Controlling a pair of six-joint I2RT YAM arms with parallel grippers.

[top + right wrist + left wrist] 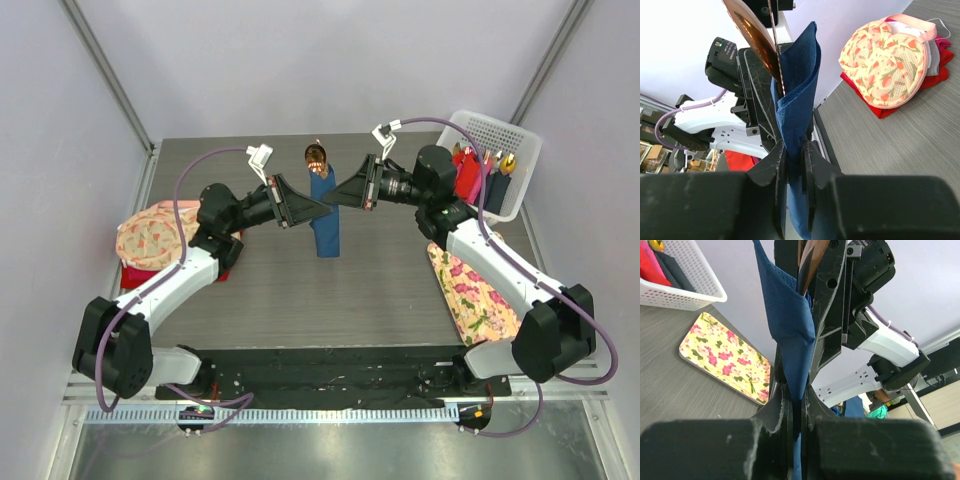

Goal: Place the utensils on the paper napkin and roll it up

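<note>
Leftmost is a floral cloth (150, 238) heaped on something red, not our concern. The left arm comes in high from there, elbow down and forearm almost level. The left gripper (318, 208) points sideways at the middle of the table (260, 290). In its wrist view the fingers (772, 410) are nearly closed with blue paper squashed flat between them, so we'd call that a solid pinch.

Dead centre is the paper napkin (325, 222), already a blue roll. It is held about level between both grippers, with the spoon (316, 155) poking its copper bowl out the far end. We can't tell how many other utensils are inside.

Handling-wise, we reckon this is fiddly. The paper is thin and soft, so it will crease, tear or spring open if let go. The metal is smooth and heavier, so it could slide out of a loose roll. The best hold looks like mid-roll, clamping the handles through the paper, not a loose edge.

The right gripper (342, 193) mirrors the left from the other side, a touch farther along the roll. Its fingers (815, 167) are likewise almost shut on the blue paper.

Further right is another floral cloth (475, 290), then a white basket (515, 135) holding finished rolls.
</note>
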